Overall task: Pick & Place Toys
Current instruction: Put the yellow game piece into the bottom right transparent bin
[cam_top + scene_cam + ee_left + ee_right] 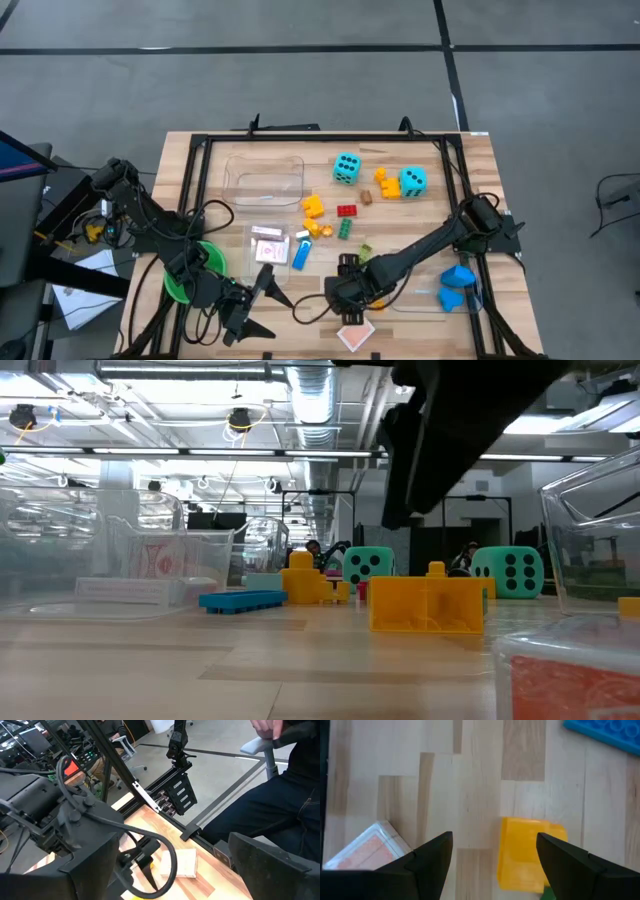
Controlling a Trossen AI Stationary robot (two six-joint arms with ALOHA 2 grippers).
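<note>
The right end effector (pixel 495 852) hovered open above the tabletop (pixel 520 300), one finger over a yellow brick (pixel 525 852) near the front edge, probably lining up a grasp. Next it needed centring, then lowering. The left end effector (pixel 250 305) waited wide open nearby.

A yellow brick (pixel 526 851) lies flat on the table just before the right arm's open jaws, nearer one finger. A red-and-white card case (pixel 367 847) lies beside the other finger. A blue brick (pixel 606 733) lies farther ahead.
</note>
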